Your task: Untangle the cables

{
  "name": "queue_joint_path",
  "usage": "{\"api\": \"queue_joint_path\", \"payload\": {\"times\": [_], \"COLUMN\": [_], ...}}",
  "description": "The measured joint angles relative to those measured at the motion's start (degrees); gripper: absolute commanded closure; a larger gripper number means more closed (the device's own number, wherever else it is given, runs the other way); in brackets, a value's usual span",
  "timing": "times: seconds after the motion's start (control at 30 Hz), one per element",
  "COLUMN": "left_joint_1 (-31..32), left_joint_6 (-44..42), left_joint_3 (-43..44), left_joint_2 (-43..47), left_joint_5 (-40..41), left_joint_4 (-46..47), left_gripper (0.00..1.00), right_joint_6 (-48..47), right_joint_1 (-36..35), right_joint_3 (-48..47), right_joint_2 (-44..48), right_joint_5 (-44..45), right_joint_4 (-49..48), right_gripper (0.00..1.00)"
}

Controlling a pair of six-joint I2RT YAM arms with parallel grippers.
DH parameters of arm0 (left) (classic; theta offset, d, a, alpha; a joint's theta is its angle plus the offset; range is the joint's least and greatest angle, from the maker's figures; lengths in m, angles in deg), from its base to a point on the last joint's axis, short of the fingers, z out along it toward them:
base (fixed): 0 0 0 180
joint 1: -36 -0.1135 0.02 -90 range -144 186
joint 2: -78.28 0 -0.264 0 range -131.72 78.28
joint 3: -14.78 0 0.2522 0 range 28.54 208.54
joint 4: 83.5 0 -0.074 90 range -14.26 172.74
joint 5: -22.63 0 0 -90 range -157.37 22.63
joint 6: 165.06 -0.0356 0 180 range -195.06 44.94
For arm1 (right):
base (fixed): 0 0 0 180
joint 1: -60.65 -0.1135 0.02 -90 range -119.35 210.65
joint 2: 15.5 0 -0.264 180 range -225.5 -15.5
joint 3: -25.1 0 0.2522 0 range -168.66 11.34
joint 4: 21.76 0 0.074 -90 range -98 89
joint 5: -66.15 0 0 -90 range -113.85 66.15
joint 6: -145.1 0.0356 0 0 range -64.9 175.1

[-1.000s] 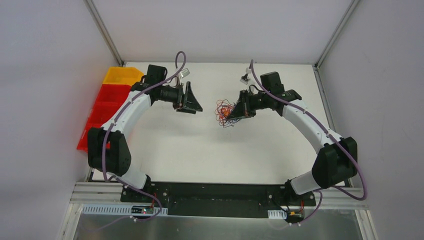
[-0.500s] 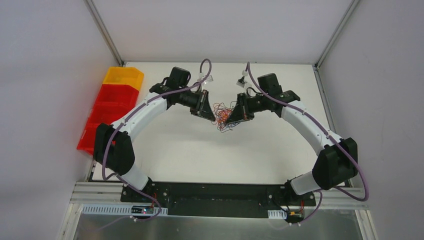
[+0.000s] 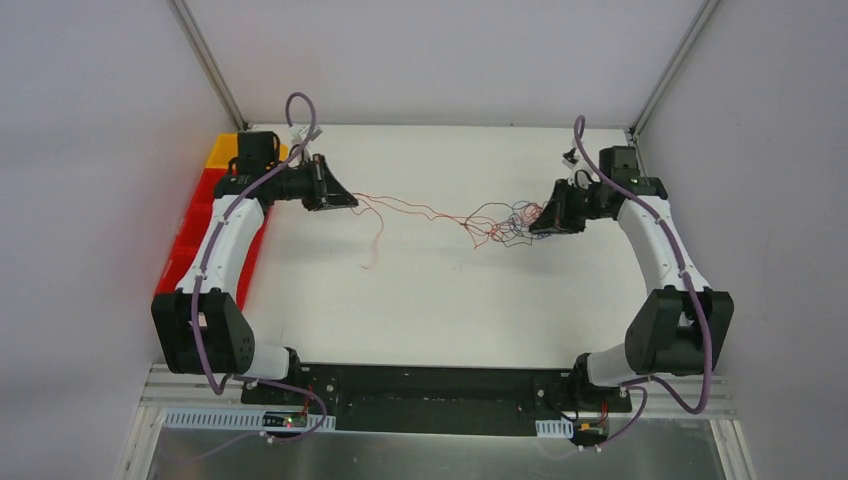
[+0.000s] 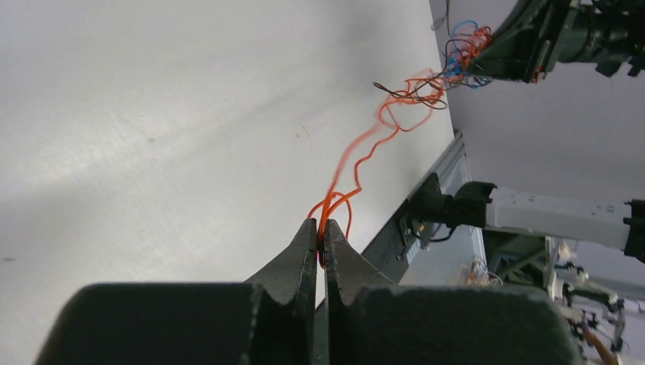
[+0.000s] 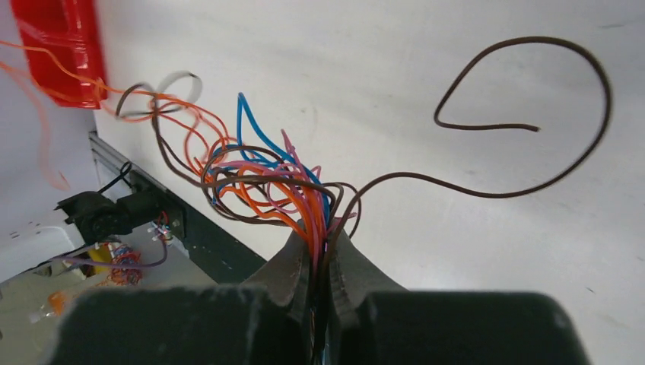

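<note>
Left hand [image 3: 350, 200] is closed, its jaws pinched on a red strand [image 3: 410, 210] of the cables [image 3: 500, 218]; the left wrist view confirms the strand [image 4: 357, 163] clamped between the tips of this hand [image 4: 320, 236]. Right hand [image 3: 538, 225] is closed on the main bundle, and the right wrist view shows red, blue, pink and dark cables [image 5: 258, 179] gathered into its tips [image 5: 319, 247].

Location of cables: the tangle sits at the 9 o'clock side of the right hand, toward 2 o'clock on the desk [image 3: 420, 300]. The red strand runs from the tangle toward 9 o'clock, wavy, to the left hand at roughly 10 o'clock on the desk. A loose red tail [image 3: 375, 250] drops off it toward 6 o'clock. One dark wire [image 5: 532, 186] loops free of the bundle in the right wrist view. Whether the stretched strand touches the desk cannot be told.

Surroundings: red bins [image 3: 190, 240] and a yellow bin [image 3: 225, 150] lie along the desk's 9 o'clock edge, just beside the left arm.
</note>
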Motion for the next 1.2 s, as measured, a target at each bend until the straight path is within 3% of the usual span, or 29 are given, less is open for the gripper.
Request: {"api": "queue_joint_path", "payload": {"times": [0.27, 0.4, 0.93, 1.03, 1.07, 1.13, 1.17, 1.2], "left_joint_1": [-15.43, -19.91, -26.47, -25.22, -24.46, -22.62, -21.59, -20.5], "left_joint_6": [-4.83, -7.93, -14.1, -15.52, -16.15, -17.27, -17.77, -17.99], "left_joint_3": [3.41, 7.13, 12.85, 12.85, 12.92, 13.2, 13.46, 13.84], "left_joint_2": [-0.2, -1.95, -7.91, -8.11, -8.09, -8.09, -8.09, -8.0], "left_joint_5": [3.23, 4.79, 12.92, 13.46, 13.16, 10.88, 9.22, 7.69], "left_joint_4": [-6.25, -9.22, -14.01, -15.54, -15.93, -17.14, -17.84, -18.38], "left_gripper": [1.0, 1.0, 1.0, 1.0, 0.94, 0.48, 0.18, 0.03], "right_joint_6": [-10.12, -14.73, -20.35, -20.35, -20.37, -20.35, -20.33, -20.28], "right_joint_1": [12.26, 17.81, 25.27, 25.68, 25.68, 25.53, 25.31, 24.94], "right_joint_3": [-4.35, -7.65, -10.49, -10.86, -11.3, -12.13, -12.46, -12.7], "right_joint_2": [0.0, -1.09, -8.96, -9.09, -9.27, -9.51, -9.51, -9.51], "right_joint_5": [3.21, 3.48, 8.11, 8.24, 8.09, 7.67, 7.15, 6.69], "right_joint_4": [8.28, 11.98, 14.67, 14.88, 15.17, 15.54, 15.67, 15.91], "right_gripper": [1.0, 1.0, 1.0, 1.0, 1.0, 1.0, 1.0, 1.0]}}
